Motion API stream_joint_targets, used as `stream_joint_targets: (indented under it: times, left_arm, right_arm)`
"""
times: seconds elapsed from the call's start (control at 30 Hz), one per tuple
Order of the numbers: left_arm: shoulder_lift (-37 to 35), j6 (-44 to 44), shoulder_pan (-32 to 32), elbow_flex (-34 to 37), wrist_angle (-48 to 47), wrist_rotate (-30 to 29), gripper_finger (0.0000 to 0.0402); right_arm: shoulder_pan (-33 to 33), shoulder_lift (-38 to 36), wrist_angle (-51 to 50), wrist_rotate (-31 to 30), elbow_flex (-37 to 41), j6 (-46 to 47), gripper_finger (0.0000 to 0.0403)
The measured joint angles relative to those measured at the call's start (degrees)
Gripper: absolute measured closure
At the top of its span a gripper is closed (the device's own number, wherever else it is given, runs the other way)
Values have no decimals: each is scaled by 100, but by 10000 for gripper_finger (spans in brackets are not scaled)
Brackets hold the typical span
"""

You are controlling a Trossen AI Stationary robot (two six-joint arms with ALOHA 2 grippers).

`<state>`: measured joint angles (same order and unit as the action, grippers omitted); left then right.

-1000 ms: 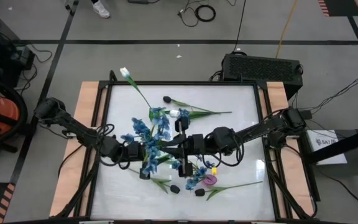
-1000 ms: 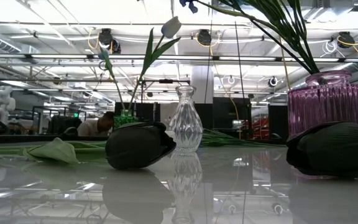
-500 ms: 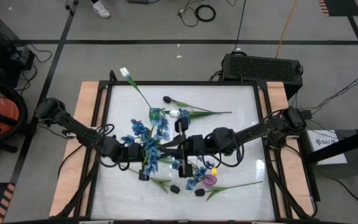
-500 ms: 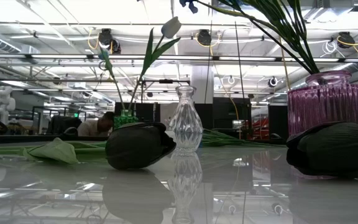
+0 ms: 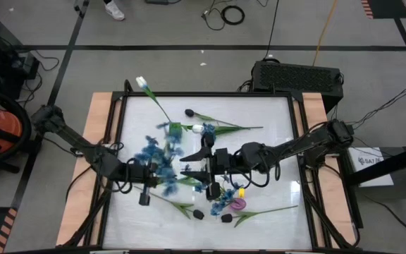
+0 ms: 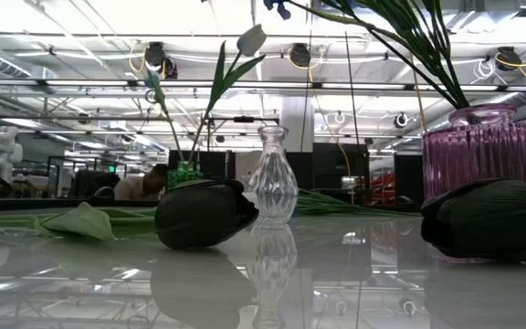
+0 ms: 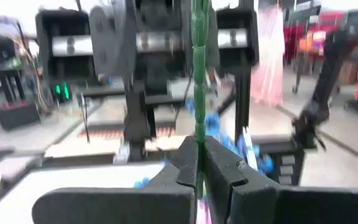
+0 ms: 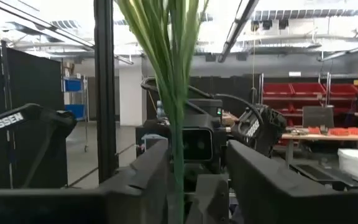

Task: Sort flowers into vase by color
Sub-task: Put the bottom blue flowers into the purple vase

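Black tulip buds [image 6: 205, 212] lie before the clear vase [image 6: 273, 177], purple vase [image 6: 487, 149] beside

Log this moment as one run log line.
left end effector: shut on blue spray stem | right end effector: open around stems

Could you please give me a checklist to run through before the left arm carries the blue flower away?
1. Left gripper shut on the blue flower, at its stem: ok.
2. Right gripper open: ok.
3. Stem clear of the right fingers: cannot tell; it runs close by one.
4. Purple vase upright: ok.
5. Clear vase upright: ok.
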<state>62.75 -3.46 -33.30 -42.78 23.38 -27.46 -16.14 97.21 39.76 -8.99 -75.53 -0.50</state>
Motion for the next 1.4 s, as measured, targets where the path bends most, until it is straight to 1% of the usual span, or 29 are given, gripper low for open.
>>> stream_joint_targets:
  times: [0.1,0.17,0.3,0.4,0.53,0.7,0.87,1.0,1.1,1.23,1.4]
  left_arm:
    - [-258,344,-15,0,-763,-3,390]
    - [-312,462,-17,0,-1060,11,390]
    - [-276,481,-19,0,-1299,42,390]
    - [-251,611,32,0,-1458,73,391]
    - [-253,794,136,0,-1665,199,390]
    - [-253,1057,281,0,-1834,262,390]
    - [-250,1146,322,0,-1837,439,391]
    - [-250,1214,324,0,-1843,531,391]
    - [-250,1216,324,0,-1844,533,391]
    - [-250,1214,324,0,-1841,521,390]
    - [-250,1214,324,0,-1826,474,376]
  right_arm:
    - [0,-97,-309,-5,0,114,210]
    - [14,-101,-427,-15,0,269,186]
    - [109,-101,-657,-51,2,505,140]
    - [176,-101,-712,-50,0,543,113]
    - [195,-101,-728,43,2,423,94]
    - [190,-101,-732,377,2,374,96]
    - [192,-101,-722,453,2,365,111]
    - [192,-101,-654,457,2,293,140]
    - [192,-101,-633,458,2,283,180]
    - [192,-101,-619,458,2,283,248]
    - [213,-101,-618,463,2,199,324]
